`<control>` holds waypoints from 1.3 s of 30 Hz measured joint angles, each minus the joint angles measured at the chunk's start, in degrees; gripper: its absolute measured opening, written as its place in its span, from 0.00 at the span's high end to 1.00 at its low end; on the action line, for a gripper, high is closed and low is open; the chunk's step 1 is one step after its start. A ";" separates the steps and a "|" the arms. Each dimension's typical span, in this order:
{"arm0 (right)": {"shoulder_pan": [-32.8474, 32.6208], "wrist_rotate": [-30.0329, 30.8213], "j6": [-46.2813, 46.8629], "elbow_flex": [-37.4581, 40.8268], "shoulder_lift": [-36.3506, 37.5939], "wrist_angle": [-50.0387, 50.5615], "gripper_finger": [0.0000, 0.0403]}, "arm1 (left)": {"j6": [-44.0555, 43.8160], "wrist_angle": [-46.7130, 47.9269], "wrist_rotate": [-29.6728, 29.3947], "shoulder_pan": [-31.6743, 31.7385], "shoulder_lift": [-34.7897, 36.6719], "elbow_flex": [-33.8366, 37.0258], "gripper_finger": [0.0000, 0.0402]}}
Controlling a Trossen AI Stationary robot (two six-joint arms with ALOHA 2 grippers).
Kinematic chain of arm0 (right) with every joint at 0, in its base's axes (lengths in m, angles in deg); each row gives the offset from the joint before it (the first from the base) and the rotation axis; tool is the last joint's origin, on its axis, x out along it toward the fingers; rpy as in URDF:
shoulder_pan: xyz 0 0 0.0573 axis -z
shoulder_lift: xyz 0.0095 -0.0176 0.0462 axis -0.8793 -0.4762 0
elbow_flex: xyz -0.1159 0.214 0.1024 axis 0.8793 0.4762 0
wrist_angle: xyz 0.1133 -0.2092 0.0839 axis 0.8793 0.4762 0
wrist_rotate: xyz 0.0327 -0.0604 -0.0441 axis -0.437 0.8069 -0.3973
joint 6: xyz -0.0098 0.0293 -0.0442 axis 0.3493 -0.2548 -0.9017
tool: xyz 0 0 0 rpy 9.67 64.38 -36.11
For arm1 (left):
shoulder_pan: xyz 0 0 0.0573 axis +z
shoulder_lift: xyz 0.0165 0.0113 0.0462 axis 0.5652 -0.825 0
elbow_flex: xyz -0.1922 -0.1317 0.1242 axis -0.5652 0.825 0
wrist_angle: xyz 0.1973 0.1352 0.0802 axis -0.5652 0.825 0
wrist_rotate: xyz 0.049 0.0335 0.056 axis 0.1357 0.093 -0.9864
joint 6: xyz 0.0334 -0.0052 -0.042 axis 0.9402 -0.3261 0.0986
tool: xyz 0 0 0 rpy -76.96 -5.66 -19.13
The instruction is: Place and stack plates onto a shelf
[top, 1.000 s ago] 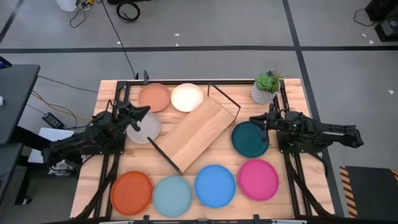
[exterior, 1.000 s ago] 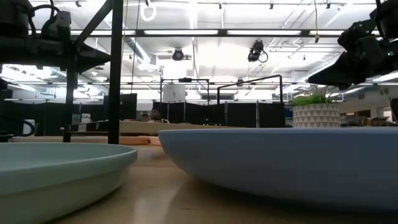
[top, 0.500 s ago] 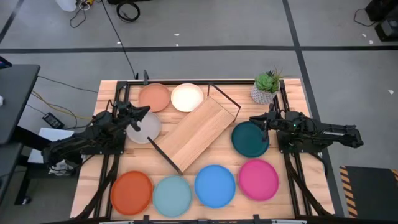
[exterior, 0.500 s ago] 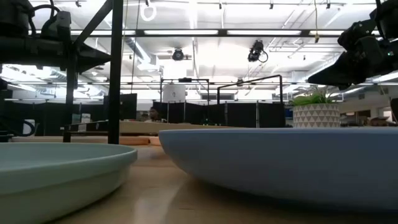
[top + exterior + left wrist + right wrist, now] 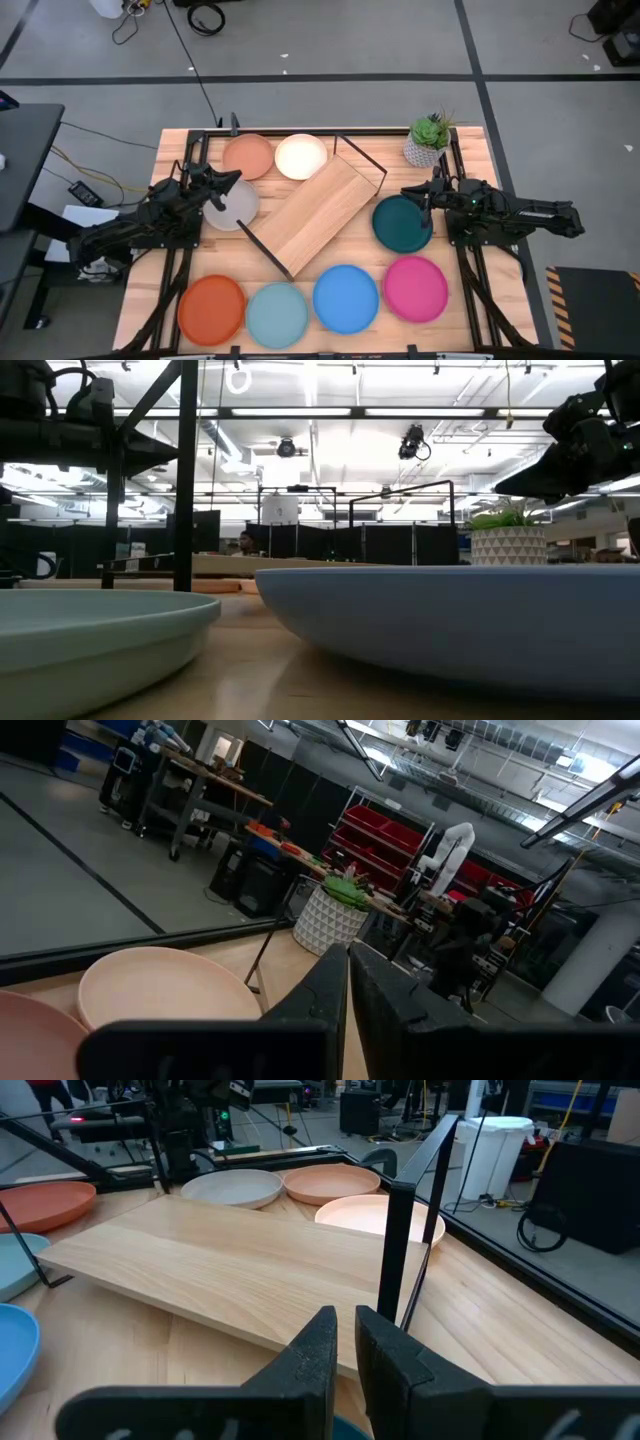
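Note:
The light-wood shelf [image 5: 315, 215] with its black rod frame lies slantwise mid-table. The salmon [image 5: 247, 156] and cream [image 5: 301, 156] plates rest at the far side. The pale grey plate [image 5: 235, 208] sits left of the shelf and the teal plate [image 5: 402, 225] right of it. Orange [image 5: 212, 309], light blue [image 5: 276, 315], blue [image 5: 346, 298] and magenta [image 5: 415, 288] plates line the near edge. My left gripper [image 5: 232, 185] [image 5: 347, 955] hovers shut over the grey plate's far rim. My right gripper [image 5: 412, 195] [image 5: 345, 1315] hovers slightly open over the teal plate's far left rim, pointing at the shelf [image 5: 220, 1270].
A small green plant in a white pot [image 5: 428, 140] stands at the far right corner, just beyond my right arm. The shelf's upright black rod [image 5: 400, 1250] rises in front of my right gripper. Bare tabletop [image 5: 330, 255] shows between the shelf and the near row of plates.

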 joint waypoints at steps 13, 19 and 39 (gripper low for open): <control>0.00 0.00 0.00 0.00 0.00 0.00 0.88 | -0.03 0.00 -0.01 0.00 0.00 -0.01 0.94; 0.00 -0.03 0.05 0.01 -0.01 -0.68 0.88 | -14.85 0.00 1.27 0.00 -0.02 0.00 0.94; -0.04 -11.91 21.29 -0.04 -1.22 -16.00 0.88 | -1.56 -6.63 13.41 -0.01 -0.11 0.00 0.94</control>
